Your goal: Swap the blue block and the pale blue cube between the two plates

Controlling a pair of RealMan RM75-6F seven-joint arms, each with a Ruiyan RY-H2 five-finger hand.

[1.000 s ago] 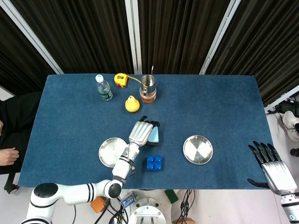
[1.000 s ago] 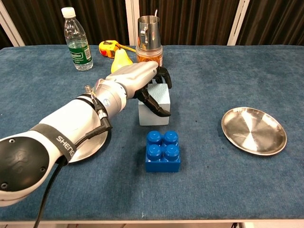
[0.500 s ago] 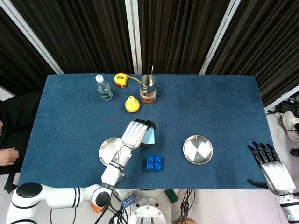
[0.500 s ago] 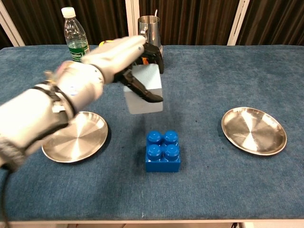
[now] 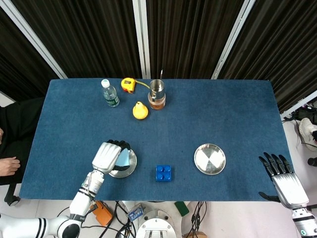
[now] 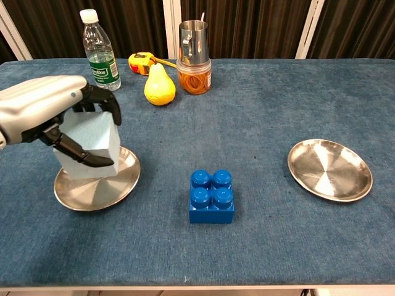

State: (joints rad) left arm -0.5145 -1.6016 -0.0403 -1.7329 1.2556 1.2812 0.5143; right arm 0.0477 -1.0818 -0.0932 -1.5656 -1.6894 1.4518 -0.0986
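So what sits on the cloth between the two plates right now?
Only the blue block, standing alone on bare cloth between the left plate and right plate; both views show it.

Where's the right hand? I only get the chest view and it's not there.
Observer: In the head view, the right hand is over the table's right edge, near the front corner.
Operator: Is it holding anything?
Observer: No, its fingers are spread and empty.
Operator: Is the cube over the plate?
Observer: Yes. From above, the cube in the left hand hides much of the left plate; only the near right rim shows.
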